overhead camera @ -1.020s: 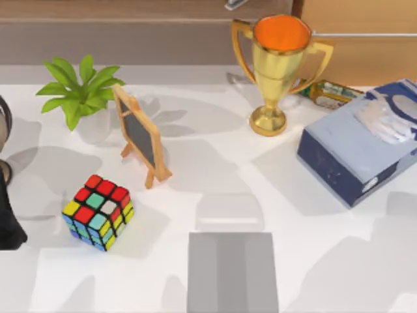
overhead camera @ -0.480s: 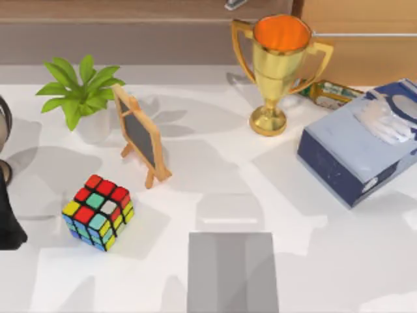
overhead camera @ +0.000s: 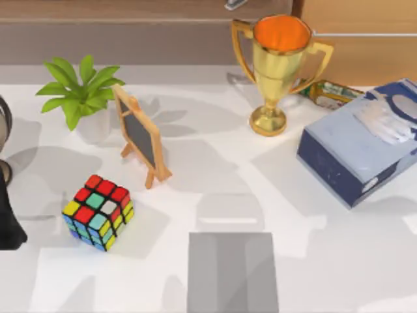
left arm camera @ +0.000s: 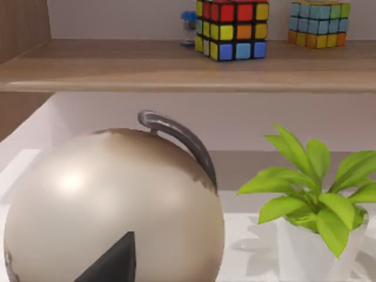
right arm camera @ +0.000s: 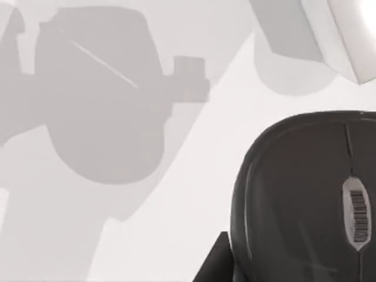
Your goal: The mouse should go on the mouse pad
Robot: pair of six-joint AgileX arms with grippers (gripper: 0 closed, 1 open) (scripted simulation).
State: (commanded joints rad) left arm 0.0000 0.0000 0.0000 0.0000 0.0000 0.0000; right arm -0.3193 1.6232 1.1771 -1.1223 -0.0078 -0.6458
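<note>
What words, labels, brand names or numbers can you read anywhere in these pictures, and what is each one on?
None can be read.
Green and white packet behind the trophy: print too small and blurred to read.
Blue tissue box: pale pattern on its top, no legible text.
Small chalkboard: blank.
Mouse: ridged scroll wheel, no letters or logo visible.
Cubes on the shelf: coloured squares, no writing.
</note>
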